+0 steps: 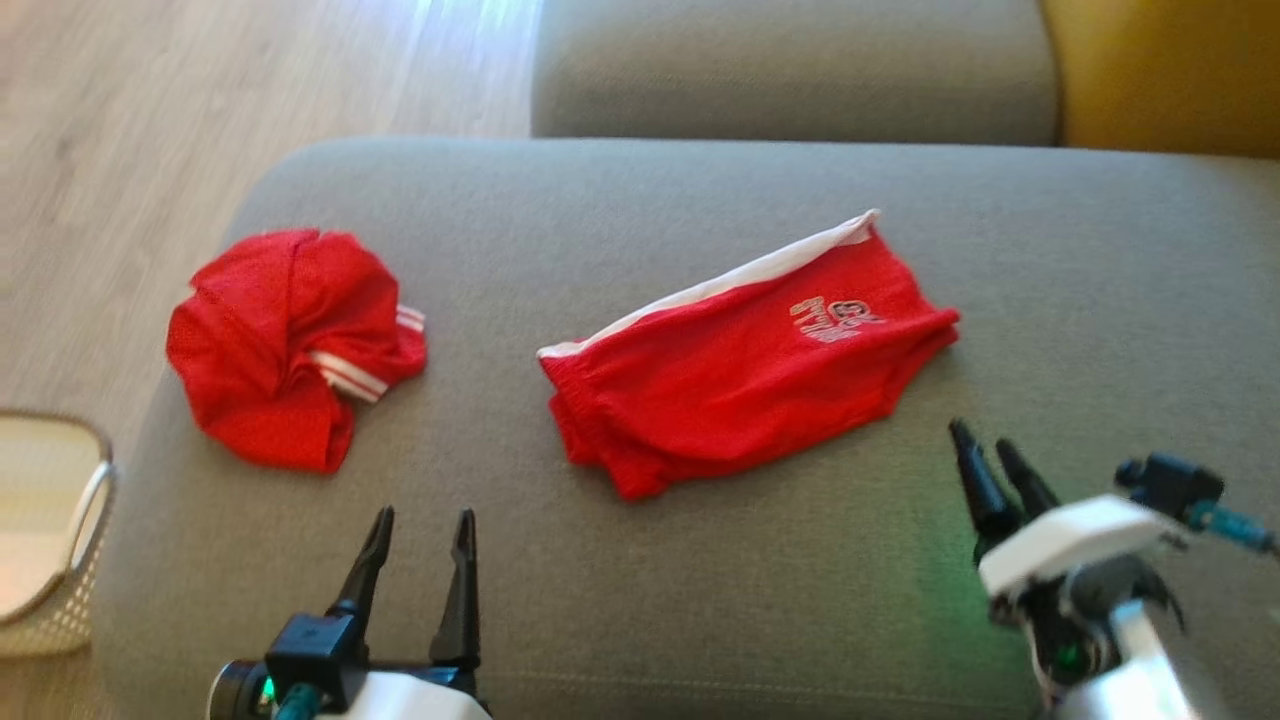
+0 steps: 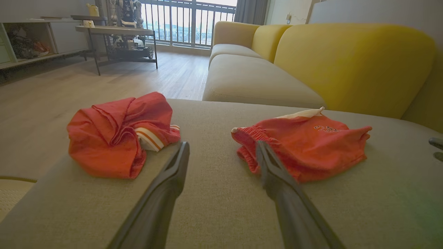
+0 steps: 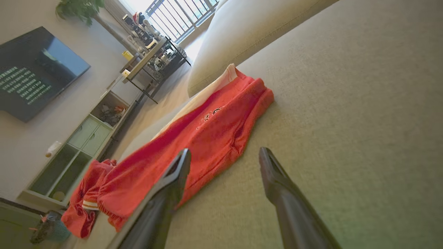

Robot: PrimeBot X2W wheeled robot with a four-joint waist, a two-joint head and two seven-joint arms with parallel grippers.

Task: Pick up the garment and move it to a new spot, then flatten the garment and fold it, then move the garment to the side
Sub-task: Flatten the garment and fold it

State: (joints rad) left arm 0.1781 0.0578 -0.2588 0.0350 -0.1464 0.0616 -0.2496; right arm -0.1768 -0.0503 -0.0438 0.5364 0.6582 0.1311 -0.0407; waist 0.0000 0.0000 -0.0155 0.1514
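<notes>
Folded red shorts (image 1: 750,365) with a white stripe and a small logo lie flat in the middle of the grey sofa seat (image 1: 640,600); they also appear as the shorts (image 2: 304,145) and the shorts (image 3: 207,138) in the wrist views. A second red garment (image 1: 290,345) with white stripes sits crumpled near the seat's left edge, seen too as the crumpled garment (image 2: 117,135). My left gripper (image 1: 420,525) stands open over bare cushion, in front of both garments. My right gripper (image 1: 990,445) is open just right of the shorts' front corner, holding nothing.
A pale woven basket (image 1: 50,530) stands on the wood floor (image 1: 120,120) at the left of the sofa. A second grey cushion (image 1: 790,65) and a yellow backrest (image 1: 1170,70) lie behind. A TV, shelves and a metal table (image 2: 117,34) stand across the room.
</notes>
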